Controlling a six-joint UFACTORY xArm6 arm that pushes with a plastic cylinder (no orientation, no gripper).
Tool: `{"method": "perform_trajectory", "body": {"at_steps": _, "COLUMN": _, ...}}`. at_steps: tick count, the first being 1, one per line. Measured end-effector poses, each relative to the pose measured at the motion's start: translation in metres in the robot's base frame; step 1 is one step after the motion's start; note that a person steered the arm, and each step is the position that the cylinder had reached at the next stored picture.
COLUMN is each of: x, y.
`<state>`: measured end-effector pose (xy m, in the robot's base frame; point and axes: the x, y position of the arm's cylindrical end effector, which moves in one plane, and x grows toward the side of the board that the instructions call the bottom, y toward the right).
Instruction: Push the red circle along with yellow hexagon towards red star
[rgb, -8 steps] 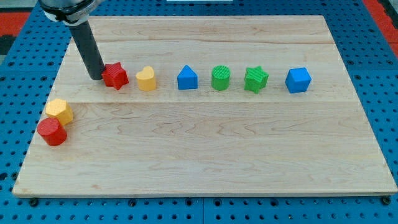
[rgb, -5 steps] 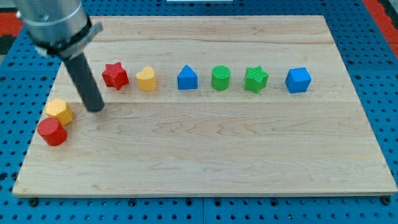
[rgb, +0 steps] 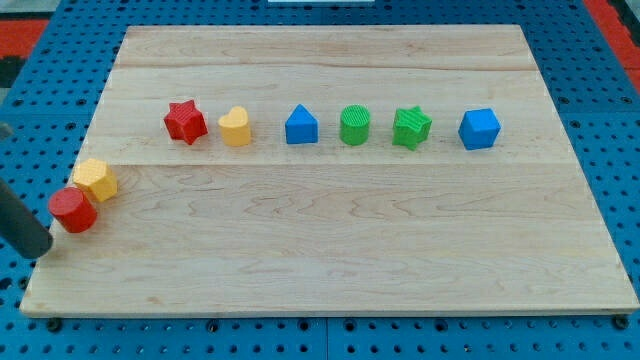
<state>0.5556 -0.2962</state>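
The red circle (rgb: 73, 210) lies near the board's left edge, touching the yellow hexagon (rgb: 96, 180) just up and right of it. The red star (rgb: 185, 121) sits farther up and right, at the left end of a row of blocks. My rod comes in from the view's left edge; my tip (rgb: 38, 250) rests at the board's left edge, just down and left of the red circle, close to it or touching it.
Right of the red star, in a row: a yellow heart (rgb: 235, 127), a blue house-shaped block (rgb: 301, 126), a green cylinder (rgb: 355, 126), a green star (rgb: 411, 128), a blue cube (rgb: 479, 129). The wooden board (rgb: 330, 250) lies on a blue pegboard.
My tip has swung from beside the red star down and left, past the yellow hexagon, to below-left of the red circle. The red circle has shifted slightly left.
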Motion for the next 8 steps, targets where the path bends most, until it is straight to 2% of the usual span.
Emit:
{"method": "perform_trajectory", "body": {"at_steps": 3, "x": -0.048, "y": 0.056}}
{"method": "perform_trajectory", "body": {"at_steps": 4, "x": -0.065, "y": 0.062}}
{"method": "perform_trajectory", "body": {"at_steps": 6, "x": -0.067, "y": 0.065}}
{"method": "perform_trajectory", "body": {"at_steps": 8, "x": -0.109, "y": 0.08}}
